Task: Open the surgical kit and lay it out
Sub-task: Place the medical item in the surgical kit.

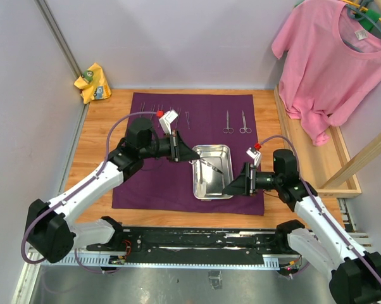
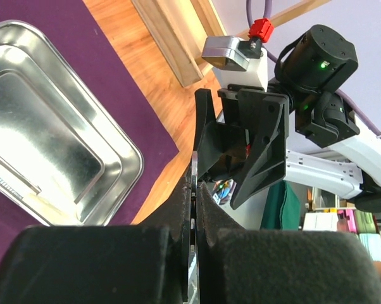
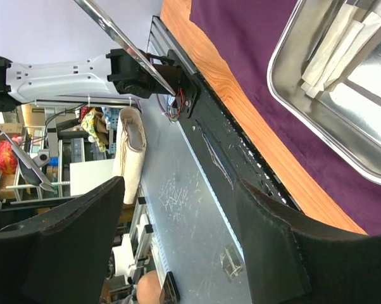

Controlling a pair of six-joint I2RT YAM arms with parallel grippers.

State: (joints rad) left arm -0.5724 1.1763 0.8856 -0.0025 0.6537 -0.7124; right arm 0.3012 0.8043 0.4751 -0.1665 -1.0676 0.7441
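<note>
Left hand [image 1: 190, 156], pinched shut on a slim instrument [image 2: 192, 266], hangs over the tray [image 1: 212, 147] on the cloth [image 1: 152, 183]; right hand [image 1: 230, 184] gapes wide at the tray's right rim. A clean lift, then a flat placing in the far row beside the scissors [image 1: 228, 121], would serve best

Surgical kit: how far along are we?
Done: purple wrap spread flat, scissors laid along its far edge. In hand: left fingers pinch a slim metal instrument over the steel tray; right fingers stand open. Remaining: gauze in the tray.
</note>
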